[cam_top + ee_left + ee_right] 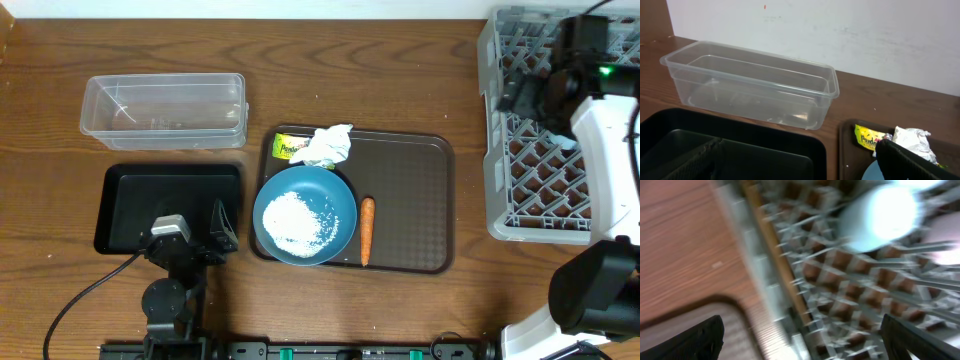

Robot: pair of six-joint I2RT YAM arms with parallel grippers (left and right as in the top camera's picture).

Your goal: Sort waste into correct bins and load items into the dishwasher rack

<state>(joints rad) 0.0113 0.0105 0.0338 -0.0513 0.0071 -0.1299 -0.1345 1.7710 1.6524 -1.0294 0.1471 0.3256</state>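
Left gripper (797, 150) hangs wide open, holding nothing, over the black tray (765, 150). Crumpled napkin (912, 140) lies ahead to its right: light, soft and shapeless, so I would pinch its raised fold.

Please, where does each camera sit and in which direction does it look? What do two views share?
Overhead: above the table, looking straight down at the clear tub, black tray, brown tray and rack; both arms show.
Left wrist: low over the black tray, facing the wall past the clear tub; left fingers at the bottom corners.
Right wrist: over the rack, looking down into it, blurred; right fingers at the bottom corners.
Shared: overhead and left wrist both show the tub, wrapper and napkin.
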